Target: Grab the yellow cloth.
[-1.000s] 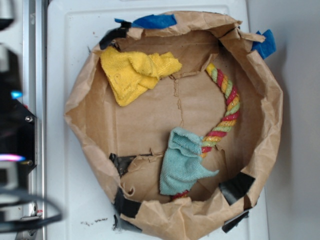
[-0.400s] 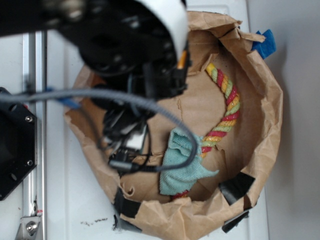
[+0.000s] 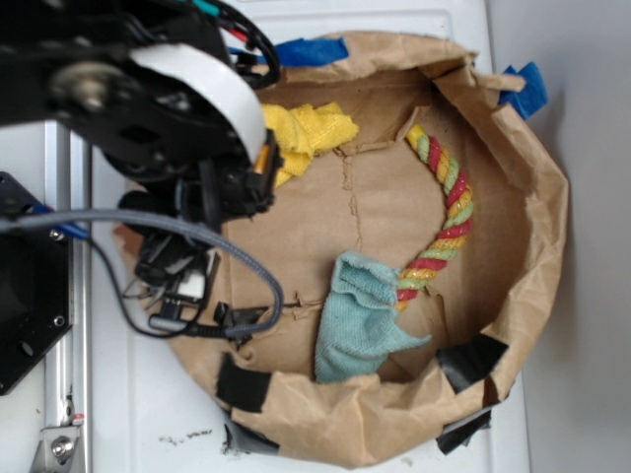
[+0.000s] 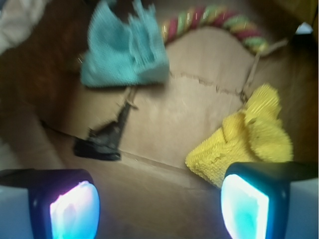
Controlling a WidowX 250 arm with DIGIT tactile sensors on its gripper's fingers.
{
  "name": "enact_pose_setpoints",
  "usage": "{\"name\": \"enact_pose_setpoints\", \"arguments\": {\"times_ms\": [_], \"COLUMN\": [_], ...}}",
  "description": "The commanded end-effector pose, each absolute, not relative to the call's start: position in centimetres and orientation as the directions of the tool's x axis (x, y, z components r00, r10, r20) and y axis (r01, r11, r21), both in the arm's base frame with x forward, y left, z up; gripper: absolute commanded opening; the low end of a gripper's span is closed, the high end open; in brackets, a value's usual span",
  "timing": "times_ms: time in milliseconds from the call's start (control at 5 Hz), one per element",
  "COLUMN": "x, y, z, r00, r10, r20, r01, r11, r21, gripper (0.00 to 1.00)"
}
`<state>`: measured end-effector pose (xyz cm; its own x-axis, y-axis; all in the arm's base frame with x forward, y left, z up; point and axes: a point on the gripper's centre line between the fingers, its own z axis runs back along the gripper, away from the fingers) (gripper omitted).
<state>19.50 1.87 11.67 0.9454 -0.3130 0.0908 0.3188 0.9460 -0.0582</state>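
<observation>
The yellow cloth (image 3: 306,133) lies crumpled at the back left of the brown paper bowl (image 3: 537,246), its left half hidden under the arm. In the wrist view the yellow cloth (image 4: 249,137) sits just beyond the right finger, touching neither pad. My gripper (image 4: 159,206) is open, with bare brown paper between its glowing pads (image 4: 75,211). In the exterior view the black arm partly covers the gripper's jaws.
A teal cloth (image 3: 360,320) lies at the bowl's front middle, also seen as the teal cloth (image 4: 124,47). A red, yellow and green rope (image 3: 444,212) curves along the right side. Black tape (image 4: 102,142) patches the paper floor. The bowl's raised paper walls ring everything.
The arm swept in over the bowl's left side, then shifted left and down. It now uncovers part of the yellow cloth. The bowl's paper rim has shifted slightly.
</observation>
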Motion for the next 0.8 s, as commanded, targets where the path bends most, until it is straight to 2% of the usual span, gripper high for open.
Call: {"name": "enact_pose_setpoints", "arguments": {"times_ms": [0, 400, 600], "x": [21.3, 24.5, 25.1], "y": [1.7, 3.7, 4.1], "z": [10.2, 11.9, 11.8], "r00": [0.948, 0.965, 0.964], "r10": [-0.309, -0.246, -0.248], "r20": [0.068, 0.093, 0.094], "r01": [0.314, 0.254, 0.255], "r11": [0.947, 0.964, 0.964], "r21": [-0.065, -0.077, -0.074], "gripper": [1.0, 1.0, 1.0]}}
